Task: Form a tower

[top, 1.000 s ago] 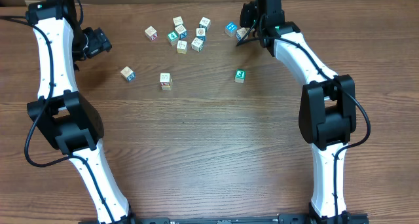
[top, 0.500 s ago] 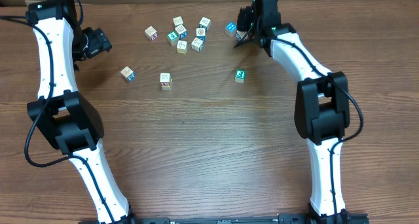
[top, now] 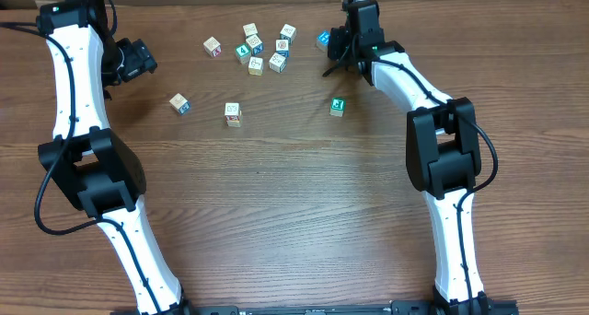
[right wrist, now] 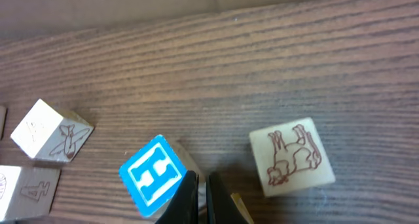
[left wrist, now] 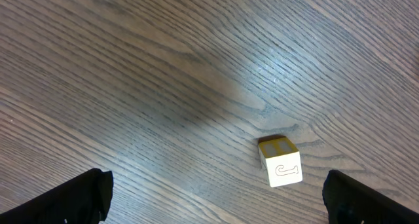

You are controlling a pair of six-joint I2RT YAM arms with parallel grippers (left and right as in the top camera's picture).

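Right gripper (right wrist: 200,196) staying out of any grip: pinching shut on nothing, blue H cube (right wrist: 157,175) sitting just left of its tips, horse cube (right wrist: 291,160) lying to their right. Left gripper (top: 138,61) gaping wide, holding nothing, yellow cube (left wrist: 281,162) lying beneath it. Two-cube stack showing left of centre; loose cubes (top: 255,64) lying scattered, more stacking remaining

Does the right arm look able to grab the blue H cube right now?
Not quite yet: the right claw is shut, tips beside the blue H cube. Nothing covers the cube, so opening up should probably do.
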